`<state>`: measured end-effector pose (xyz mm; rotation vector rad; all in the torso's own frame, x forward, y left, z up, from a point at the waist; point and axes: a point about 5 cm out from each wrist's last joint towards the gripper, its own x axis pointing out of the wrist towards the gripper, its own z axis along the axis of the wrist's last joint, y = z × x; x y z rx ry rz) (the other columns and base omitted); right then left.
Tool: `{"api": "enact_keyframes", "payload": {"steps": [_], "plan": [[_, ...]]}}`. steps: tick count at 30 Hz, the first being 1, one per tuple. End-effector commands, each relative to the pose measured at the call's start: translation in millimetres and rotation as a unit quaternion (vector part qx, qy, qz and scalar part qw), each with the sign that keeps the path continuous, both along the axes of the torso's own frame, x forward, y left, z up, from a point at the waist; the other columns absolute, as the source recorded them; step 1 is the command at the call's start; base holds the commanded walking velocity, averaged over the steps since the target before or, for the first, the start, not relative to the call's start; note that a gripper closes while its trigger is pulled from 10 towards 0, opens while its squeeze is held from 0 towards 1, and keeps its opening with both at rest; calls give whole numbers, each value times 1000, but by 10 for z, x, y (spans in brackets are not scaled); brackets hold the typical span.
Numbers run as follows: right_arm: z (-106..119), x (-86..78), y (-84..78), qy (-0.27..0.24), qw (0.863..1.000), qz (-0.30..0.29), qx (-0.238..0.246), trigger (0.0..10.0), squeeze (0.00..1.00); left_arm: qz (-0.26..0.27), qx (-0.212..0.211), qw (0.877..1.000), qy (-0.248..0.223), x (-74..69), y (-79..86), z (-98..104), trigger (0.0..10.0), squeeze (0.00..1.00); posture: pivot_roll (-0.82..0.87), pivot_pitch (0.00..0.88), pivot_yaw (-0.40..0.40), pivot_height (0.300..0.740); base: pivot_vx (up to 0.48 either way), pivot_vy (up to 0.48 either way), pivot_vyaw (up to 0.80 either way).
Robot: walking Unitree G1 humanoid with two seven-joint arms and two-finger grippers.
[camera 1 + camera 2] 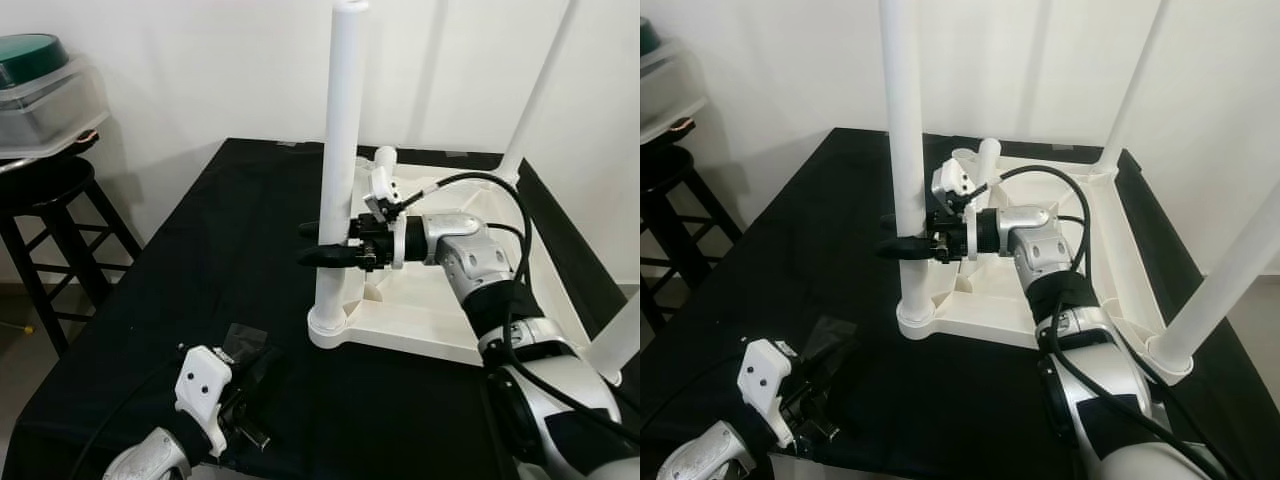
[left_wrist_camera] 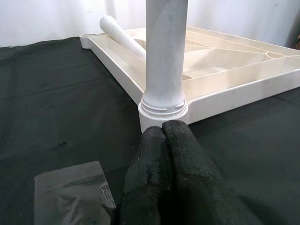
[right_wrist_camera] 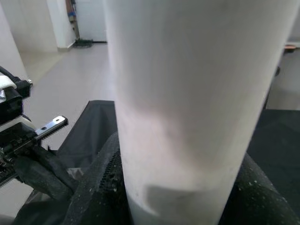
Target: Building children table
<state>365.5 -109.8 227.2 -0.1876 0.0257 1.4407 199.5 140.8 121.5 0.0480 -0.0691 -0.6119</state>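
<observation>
An upturned white children's tabletop [image 1: 440,310] lies on a black-covered table. A white leg [image 1: 340,160] stands upright in its near left corner socket [image 1: 335,325]. My right gripper [image 1: 318,243] is shut on that leg below its middle, one black finger on each side. Two more legs [image 1: 1135,85] stand in other corners, and a loose white leg [image 1: 985,158] lies inside the tabletop. My left gripper [image 2: 166,140] is shut with nothing in it, low over the cloth just in front of the corner socket [image 2: 163,110].
A clear plastic bag [image 2: 70,190] lies on the cloth beside my left gripper. A black stool [image 1: 55,215] carrying a plastic container [image 1: 45,95] stands to the left of the table. White walls close behind. The table's left half is bare black cloth [image 1: 210,240].
</observation>
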Motion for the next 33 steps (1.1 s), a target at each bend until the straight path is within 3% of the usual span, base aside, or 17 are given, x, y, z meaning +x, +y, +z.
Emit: {"api": "enact_keyframes", "payload": {"steps": [1,2,4,5,6,7,8,9,10,16,20,21,23,24,28,29,33], "plan": [[-196,-27,-49,14,999,-16,-32,0,0,-1,-1,1000,0,-16,-12,6,0,0,67,22,-30,740,0,0,0],[-331,-79,-37,15,997,-59,-46,0,0,-1,-2,1000,-1,-21,-9,9,0,0,62,29,-36,740,0,0,0],[-331,-79,-37,15,997,-59,-46,0,0,-1,-2,1000,-1,-21,-9,9,0,0,62,29,-36,740,0,0,0],[-517,-132,58,27,988,-147,-34,0,0,-1,-2,1000,-1,-24,-3,11,0,0,57,33,-39,740,0,0,0],[-790,-301,214,57,956,-286,-17,0,0,0,-3,1000,-2,-25,17,20,0,0,37,49,-31,740,0,0,0],[-1022,-623,368,110,934,-340,-11,0,0,1,-4,1000,-3,-24,33,28,0,0,32,55,-25,740,0,0,0],[-1022,-623,368,110,934,-340,-11,0,0,1,-4,1000,-3,-24,33,28,0,0,32,55,-25,740,0,0,0],[-1074,-865,495,125,935,-330,-23,0,0,2,-6,1000,-3,-19,44,32,0,0,30,56,-22,740,0,0,0],[-952,-827,437,89,931,-355,-16,0,0,1,-6,1000,-3,-7,59,24,0,0,-1,49,-8,740,0,0,0],[-921,-565,190,78,914,-398,-24,0,0,-7,-11,1000,-1,32,42,15,0,0,20,30,-22,740,0,0,0],[-970,-568,247,70,921,-381,-41,0,0,-6,-10,1000,-2,44,37,16,0,0,14,29,-18,740,0,0,0],[-960,-581,270,76,923,-375,-34,10000,0,-2,-9,1000,-4,44,39,19,0,0,20,27,-19,740,0,0,0],[-913,-583,285,86,929,-359,-17,10000,0,2,-10,1000,-6,43,39,22,0,0,23,25,-21,740,0,0,0],[-824,-626,308,90,940,-329,-4,10000,1000,3,-9,1000,-6,41,37,25,0,0,25,27,-22,740,0,0,0],[-675,-660,314,88,955,-285,10,10000,1000,1,-9,1000,-6,39,32,27,0,0,22,25,-22,740,0,0,0],[-502,-583,260,57,974,-219,19,10000,1000,-2,-11,1000,-6,41,22,29,0,0,20,26,-23,740,0,0,0],[-354,-491,178,23,989,-146,13,10000,1000,-4,-11,1000,-6,41,13,30,0,0,21,26,-26,740,0,0,0]]}}
